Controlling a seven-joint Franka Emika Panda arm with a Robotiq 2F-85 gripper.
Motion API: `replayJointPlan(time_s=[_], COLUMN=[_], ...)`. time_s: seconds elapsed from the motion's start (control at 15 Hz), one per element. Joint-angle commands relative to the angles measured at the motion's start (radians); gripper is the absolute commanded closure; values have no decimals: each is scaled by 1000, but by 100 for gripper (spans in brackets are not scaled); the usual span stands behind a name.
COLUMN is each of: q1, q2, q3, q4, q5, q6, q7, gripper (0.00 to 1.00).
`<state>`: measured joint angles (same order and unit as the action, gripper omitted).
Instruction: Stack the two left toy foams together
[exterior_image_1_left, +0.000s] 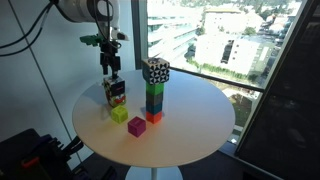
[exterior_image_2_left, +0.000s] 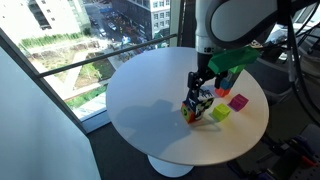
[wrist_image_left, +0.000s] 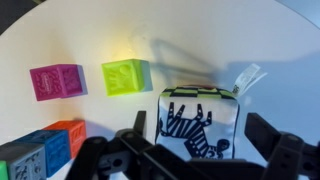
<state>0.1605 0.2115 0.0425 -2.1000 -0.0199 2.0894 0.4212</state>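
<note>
The two patterned foam cubes stand as a small stack at the left of the round white table (exterior_image_1_left: 195, 125). The dark cube (exterior_image_1_left: 116, 87) is on top of the red-and-green cube (exterior_image_1_left: 115, 103). The stack also shows in the other exterior view (exterior_image_2_left: 197, 106). In the wrist view the top cube (wrist_image_left: 195, 110) shows a white face with a black zebra; the lower cube is hidden under it. My gripper (exterior_image_1_left: 111, 70) (exterior_image_2_left: 203, 84) (wrist_image_left: 200, 135) is right above the stack. It is open, with its fingers on either side of the top cube and a small gap at each side.
A plain yellow-green cube (exterior_image_1_left: 120, 114) (exterior_image_2_left: 221, 113) (wrist_image_left: 126, 76) and a magenta cube (exterior_image_1_left: 136, 126) (exterior_image_2_left: 239, 102) (wrist_image_left: 58, 81) lie close to the stack. The tall cube tower (exterior_image_1_left: 155, 88) with a spotted top stands beside them; its base (wrist_image_left: 50, 145) shows in the wrist view. Windows lie beyond the table.
</note>
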Motion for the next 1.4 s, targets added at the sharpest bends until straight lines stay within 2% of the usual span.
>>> replayJointPlan(time_s=[0.0,0.73,1.33], q1=[-25,-77,-119], q2=[-60,-212,-373], q3=[12,-11,-12], q4=[-27,-124,-203], q5=[53,34,-3], q6=[-11,-59,-249], q7=[-61,-44,-92], gripper=[0,0,0])
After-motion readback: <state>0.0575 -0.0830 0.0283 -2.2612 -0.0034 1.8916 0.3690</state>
